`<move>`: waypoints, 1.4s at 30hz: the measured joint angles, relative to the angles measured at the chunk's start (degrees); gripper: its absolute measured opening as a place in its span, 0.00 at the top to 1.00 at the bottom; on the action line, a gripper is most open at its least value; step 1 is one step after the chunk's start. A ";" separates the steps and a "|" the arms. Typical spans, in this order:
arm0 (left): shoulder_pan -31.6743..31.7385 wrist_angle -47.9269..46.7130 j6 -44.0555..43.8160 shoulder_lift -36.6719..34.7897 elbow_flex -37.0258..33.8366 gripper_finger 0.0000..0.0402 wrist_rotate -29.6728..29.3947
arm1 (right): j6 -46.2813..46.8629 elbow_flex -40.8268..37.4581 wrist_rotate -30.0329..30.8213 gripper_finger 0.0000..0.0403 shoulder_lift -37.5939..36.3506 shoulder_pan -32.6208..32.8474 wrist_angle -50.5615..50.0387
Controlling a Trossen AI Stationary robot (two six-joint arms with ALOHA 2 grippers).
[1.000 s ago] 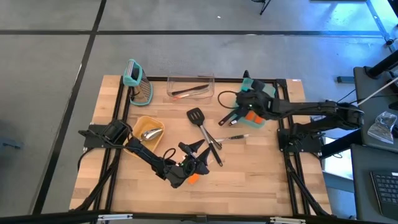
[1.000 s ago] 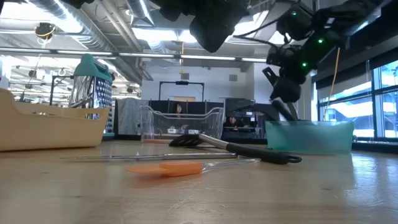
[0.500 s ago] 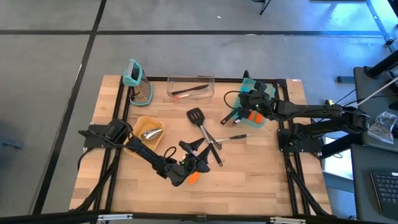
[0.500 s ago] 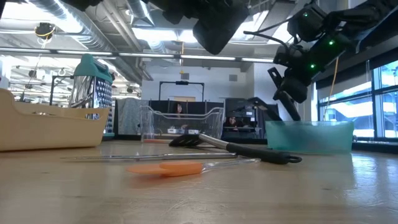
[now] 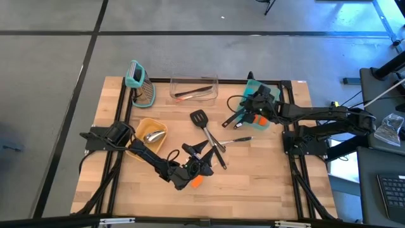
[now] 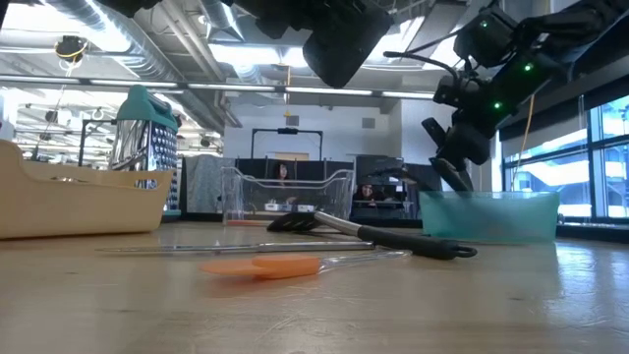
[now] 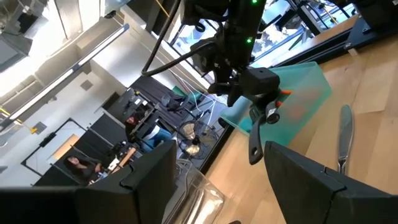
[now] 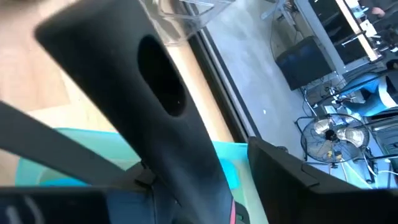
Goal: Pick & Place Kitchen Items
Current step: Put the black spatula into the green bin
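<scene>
My right gripper (image 5: 252, 113) hangs over the teal bin (image 6: 491, 216) at the table's right, slanting down. Its fingers stand open around a black utensil's handle (image 5: 233, 119), which slants out over the bin's rim toward the table's middle; the utensil's lower end is hidden in the bin. An orange piece (image 5: 258, 119) also lies in the bin. My left gripper (image 5: 204, 166) is held level and open near the front middle, well above an orange spatula (image 6: 260, 265) lying flat on the wood. Black turners (image 5: 199, 117) lie crossed beside it. My right gripper has the black handle's holed free end (image 8: 155, 93) between its fingers. The one finger that shows (image 8: 298, 180) stands apart from the handle, and whether the other touches it I cannot tell. The handle slants up out of the teal bin, leaning over its rim.
A clear bin (image 5: 193, 88) with thin utensils stands at the far middle, with a teal-handled grater (image 5: 140, 85) to its left. A yellow tray (image 5: 140, 144) holds a silver scoop (image 5: 152, 135). A thin metal piece (image 5: 237, 140) lies right of the turners.
My right gripper has tipped a little over the teal bin, the black handle staying between its fingers and leaning out of the bin as before.
</scene>
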 joint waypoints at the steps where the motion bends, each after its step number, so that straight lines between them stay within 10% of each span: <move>1: 0.00 -0.01 0.00 0.00 0.00 0.40 0.00 | 0.13 0.00 0.03 0.53 0.00 0.37 -0.23; 19: -0.63 -0.04 0.04 0.00 0.00 0.40 -0.08 | 5.95 0.09 5.82 0.51 -0.02 8.98 -6.01; 42: -1.13 -0.02 0.31 0.00 0.00 0.40 -0.06 | 19.44 4.33 -7.80 0.51 -3.12 11.55 -18.36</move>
